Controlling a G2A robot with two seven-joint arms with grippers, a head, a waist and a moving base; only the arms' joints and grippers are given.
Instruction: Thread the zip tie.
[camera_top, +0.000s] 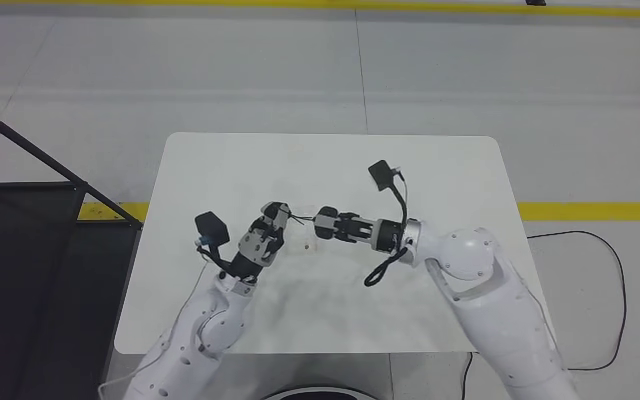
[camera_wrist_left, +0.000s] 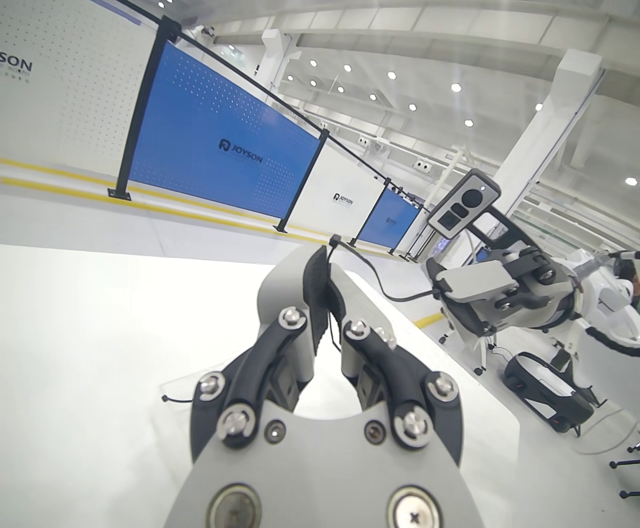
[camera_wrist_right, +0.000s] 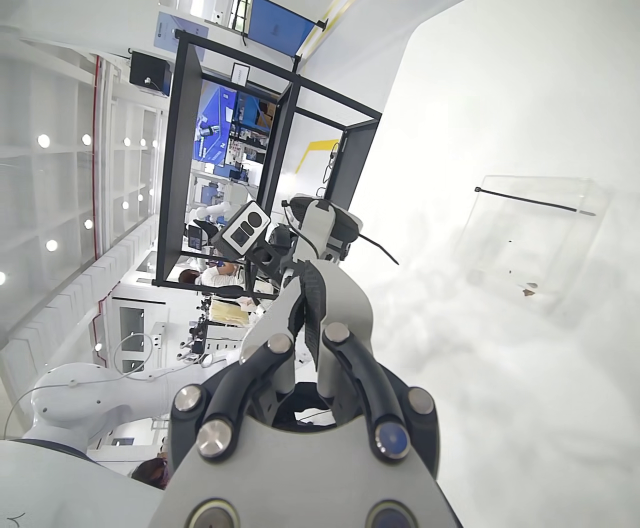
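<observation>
White rounded table (camera_top: 450, 170), clear acrylic tray (camera_wrist_right: 500, 240).
Left gripper (camera_wrist_left: 326, 255) pinches a black zip tie (camera_wrist_right: 381, 250); right gripper (camera_wrist_right: 306, 272) presses ribbed pads (camera_wrist_right: 315, 300) together.

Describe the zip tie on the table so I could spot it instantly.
On the white table, look for the see-through tray. The zip tie lies across it near one edge: a thin black strip with a small knob at one end, unlike the tiny specks nearby.

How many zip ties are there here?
2. One zip tie lies on the clear tray on the table; a second zip tie sticks out of the shut left gripper. Others may be hidden from view.
</observation>
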